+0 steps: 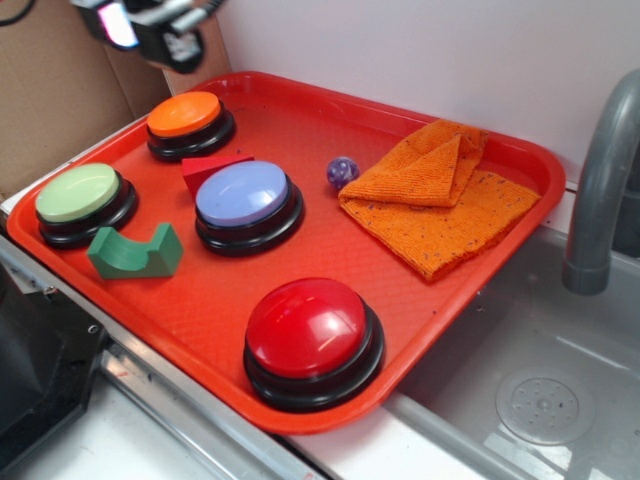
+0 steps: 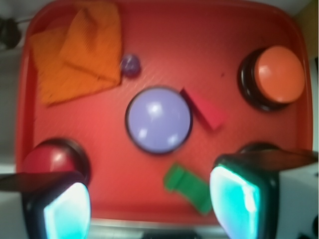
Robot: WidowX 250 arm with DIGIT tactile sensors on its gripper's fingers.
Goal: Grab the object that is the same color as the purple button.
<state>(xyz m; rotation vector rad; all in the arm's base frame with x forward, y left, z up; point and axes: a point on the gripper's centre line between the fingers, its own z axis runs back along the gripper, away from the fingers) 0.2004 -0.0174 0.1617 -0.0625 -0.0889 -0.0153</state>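
In the exterior view the gripper (image 1: 150,30) hangs high over the tray's far-left corner, above the orange button (image 1: 185,115); only its fingertips show there, the rest cut off by the frame edge. The wrist view gives the fingers: two glowing teal pads (image 2: 67,209) stand far apart at the bottom corners, so the hand is spread wide with nothing between them.

Going left to right across the red tray (image 1: 300,415) in the exterior view: the green button (image 1: 77,193) sits at the left edge, the green arch block (image 1: 135,252) just in front of it, and the orange button behind. Next comes the red wedge block (image 1: 213,168), touching or nearly touching the back of the purple button (image 1: 242,194), which stands near the tray's middle. The big red button (image 1: 306,328) sits at the near edge. Just right of the purple button lies the small purple ball (image 1: 342,171), resting on the tray floor beside the left edge of the folded orange cloth (image 1: 435,200); the blur in the wrist view leaves it unclear whether ball and cloth actually touch.

The ball lies well apart from the hand, across the tray to its right and lower. In the wrist view it appears above and left of centre (image 2: 130,65), far from both pads, beyond the purple button.
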